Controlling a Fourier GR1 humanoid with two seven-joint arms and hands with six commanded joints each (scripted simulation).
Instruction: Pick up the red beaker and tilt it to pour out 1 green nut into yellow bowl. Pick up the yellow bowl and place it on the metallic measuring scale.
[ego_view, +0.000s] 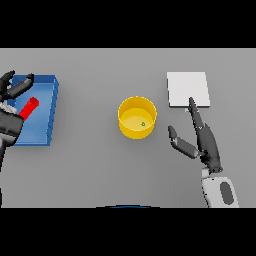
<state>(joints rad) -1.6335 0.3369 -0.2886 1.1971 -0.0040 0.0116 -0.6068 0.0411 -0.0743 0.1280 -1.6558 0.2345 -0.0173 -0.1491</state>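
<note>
The yellow bowl (136, 117) stands on the grey table in the middle, with one small green nut (143, 124) inside it. The red beaker (30, 108) lies tilted in the blue tray (50, 107) at the left. My left hand (14, 88) hovers over the tray's far left corner, fingers relaxed and apart, just above the beaker and not holding it. My right hand (202, 140) is open to the right of the bowl, fingers straight, thumb pointing toward the bowl; a fingertip reaches the near edge of the metallic scale (188, 89).
The scale is a flat pale square at the back right. The blue tray has raised walls and lies along the table's left side.
</note>
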